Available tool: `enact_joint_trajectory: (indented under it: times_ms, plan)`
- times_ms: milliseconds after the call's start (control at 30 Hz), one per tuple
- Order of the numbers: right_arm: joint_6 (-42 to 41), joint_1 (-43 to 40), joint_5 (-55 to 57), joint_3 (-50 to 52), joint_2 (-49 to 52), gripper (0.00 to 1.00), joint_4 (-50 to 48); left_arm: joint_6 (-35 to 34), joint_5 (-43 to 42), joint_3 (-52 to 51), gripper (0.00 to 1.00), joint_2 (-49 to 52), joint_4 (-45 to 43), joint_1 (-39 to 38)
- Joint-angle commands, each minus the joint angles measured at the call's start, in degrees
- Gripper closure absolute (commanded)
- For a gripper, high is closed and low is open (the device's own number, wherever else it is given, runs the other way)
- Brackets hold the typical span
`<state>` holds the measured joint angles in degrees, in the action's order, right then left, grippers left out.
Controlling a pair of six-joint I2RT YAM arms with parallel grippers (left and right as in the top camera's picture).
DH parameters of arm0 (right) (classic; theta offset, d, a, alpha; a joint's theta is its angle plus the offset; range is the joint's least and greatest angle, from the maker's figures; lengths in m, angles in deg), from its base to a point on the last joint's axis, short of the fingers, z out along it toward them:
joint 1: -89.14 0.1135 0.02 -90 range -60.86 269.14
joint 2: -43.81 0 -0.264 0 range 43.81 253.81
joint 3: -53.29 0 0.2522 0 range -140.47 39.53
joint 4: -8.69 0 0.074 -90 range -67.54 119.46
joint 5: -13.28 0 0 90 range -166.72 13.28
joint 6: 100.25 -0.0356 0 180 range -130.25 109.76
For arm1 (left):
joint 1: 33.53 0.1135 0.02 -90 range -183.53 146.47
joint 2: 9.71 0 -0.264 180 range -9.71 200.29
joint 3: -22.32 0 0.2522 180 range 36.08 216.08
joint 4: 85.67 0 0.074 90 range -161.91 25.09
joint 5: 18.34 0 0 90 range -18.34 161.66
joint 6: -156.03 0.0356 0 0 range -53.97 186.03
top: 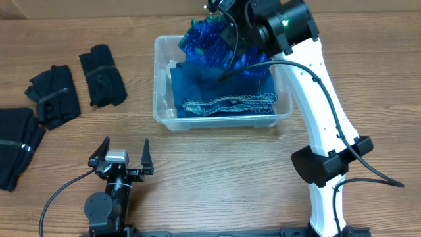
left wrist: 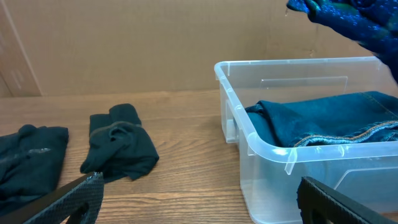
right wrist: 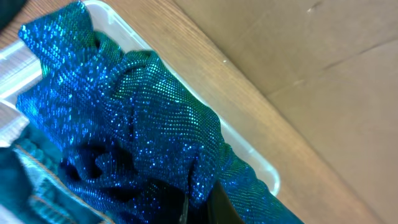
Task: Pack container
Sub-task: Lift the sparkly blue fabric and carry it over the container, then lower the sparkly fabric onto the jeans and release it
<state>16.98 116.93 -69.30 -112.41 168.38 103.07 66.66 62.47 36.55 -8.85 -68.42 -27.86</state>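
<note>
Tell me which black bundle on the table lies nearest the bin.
The rightmost black bundle, just left of the bin; the middle bundle and the far-left bundle lie farther away.

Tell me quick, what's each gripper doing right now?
Left gripper: open, holding nothing.
Right gripper: closed on the shiny blue sequined cloth, above the clear rectangular plastic container.

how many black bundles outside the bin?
3 black bundles left of the container: one nearest it, one further left, one cropped at the frame's left edge. More may lie off-frame.
</note>
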Motion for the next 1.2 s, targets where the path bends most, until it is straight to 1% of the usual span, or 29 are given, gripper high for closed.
enact_joint_trajectory:
  times_ms: [0, 133, 233, 267, 467, 733, 767, 800, 833, 900, 933, 967, 1100, 1167]
  plan:
    - [5.4, -0.1, 2.2, -1.8, -1.2, 0.96, -2.1, 1.1, 0.4, -0.2, 0.0, -0.6, 0.1, 0.4]
    - [10.0, -0.1, 0.8, -0.8, -0.6, 0.96, -2.0, 1.1, 0.4, -0.2, 0.0, -0.6, 0.1, 0.4]
    - [15.2, -0.1, -0.4, 2.4, -0.3, 0.96, -1.7, 1.1, 0.4, -0.2, 0.0, -0.6, 0.1, 0.4]
    - [15.8, -0.1, -0.4, 3.5, -0.3, 0.96, -1.8, 1.1, 0.4, -0.2, 0.0, -0.6, 0.1, 0.4]
    - [17.7, -0.1, -0.5, 11.2, -0.2, 0.96, -4.9, 1.1, 0.4, -0.2, 0.0, -0.6, 0.1, 0.4]
    - [18.3, -0.1, -1.8, 21.7, -0.2, 0.96, -16.3, 1.1, 0.4, -0.2, 0.0, -0.6, 0.1, 0.4]
    - [18.3, -0.1, -2.0, 22.4, -0.2, 0.94, -17.3, 1.1, 0.4, -0.2, 0.0, -0.6, 0.1, 0.4]
    - [18.3, -0.1, -2.2, 23.3, -0.2, 0.78, -18.3, 1.1, 0.4, -0.2, 0.0, -0.6, 0.1, 0.4]
    - [18.2, -0.1, -2.6, 24.0, -0.2, 0.56, -19.1, 1.1, 0.4, -0.2, 0.0, -0.6, 0.1, 0.4]
    - [18.2, -0.1, -3.3, 24.4, -0.2, 0.39, -19.5, 1.1, 0.4, -0.2, 0.0, -0.6, 0.1, 0.4]
    - [18.0, -0.1, -3.3, 24.4, -0.2, 0.06, -19.6, 1.1, 0.4, -0.2, 0.0, -0.6, 0.1, 0.4]
    - [17.2, -0.1, -3.3, 24.4, -0.3, 0.0, -19.8, 1.1, 0.4, -0.2, 0.0, -0.6, 0.1, 0.4]
    - [7.3, -0.1, -4.1, 24.3, -0.3, 0.0, -19.9, 1.1, 0.4, -0.2, 0.0, -0.6, 0.1, 0.4]
    - [-1.0, -0.1, -6.5, 24.3, -0.3, 0.0, -19.5, 1.1, 0.4, -0.2, 0.0, -0.6, 0.1, 0.4]
